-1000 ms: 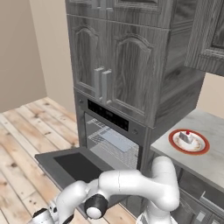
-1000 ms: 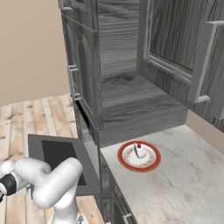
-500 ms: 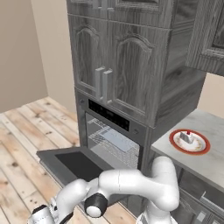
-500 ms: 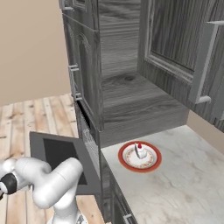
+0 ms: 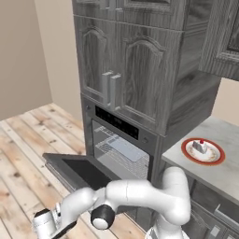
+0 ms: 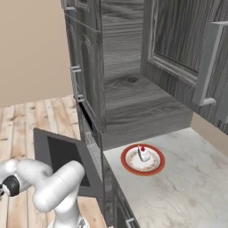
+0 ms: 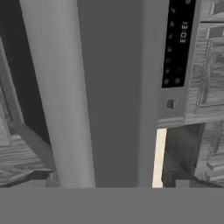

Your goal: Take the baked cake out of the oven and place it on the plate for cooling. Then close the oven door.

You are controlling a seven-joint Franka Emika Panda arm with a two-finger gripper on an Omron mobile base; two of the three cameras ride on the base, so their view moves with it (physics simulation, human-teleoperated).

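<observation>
The baked cake [image 5: 200, 146] already rests on the plate [image 5: 189, 144] on the counter [image 6: 187, 187]; the arm reaches low under the oven door [image 5: 84, 172] to lift it shut. Finger state cannot be told.

Upper cabinet doors [image 5: 126, 70]: grey wood-grain, arched panels, two upright bar handles side by side at the middle.
Bench [image 6: 191, 178]: pale marbled top, right of the tall cabinet column.
Wall cabinet [image 6: 187, 40]: above the bench, framed door, long pale handle.
Floor [image 5: 23, 140]: light wooden planks.
Wall [image 6: 31, 49]: plain beige.
</observation>
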